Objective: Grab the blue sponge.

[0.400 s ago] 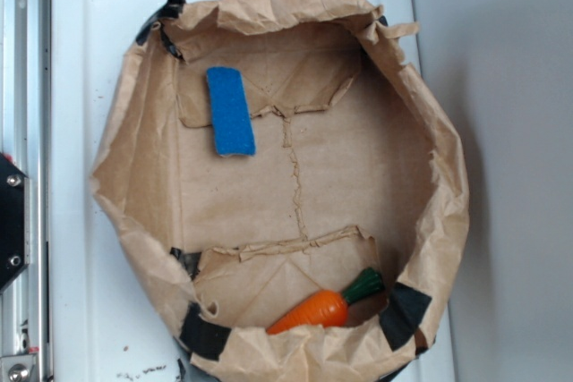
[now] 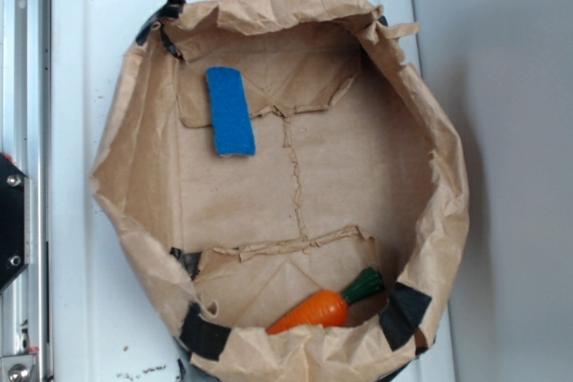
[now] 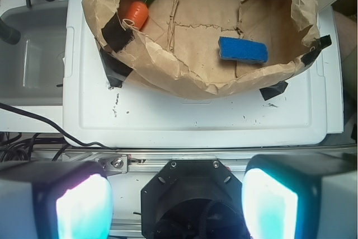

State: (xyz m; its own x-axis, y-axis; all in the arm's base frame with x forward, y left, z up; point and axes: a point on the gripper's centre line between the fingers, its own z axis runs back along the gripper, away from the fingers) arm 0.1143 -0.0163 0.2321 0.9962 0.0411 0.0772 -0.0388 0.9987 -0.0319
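One blue sponge off-centre on the bag floor, hand spread

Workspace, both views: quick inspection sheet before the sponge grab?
Surface: white plastic lid carrying a rolled-down brown paper bag, taped at the rim.
Job's things: blue sponge flat on the bag floor, untouched.
Clutter: toy carrot at the opposite side of the bag.
Grippers: gripper open, fingers wide apart, outside the bag, short of the sponge.
Cables: black cable beside the lid in the wrist view.
Surroundings: metal rail, grey bin.
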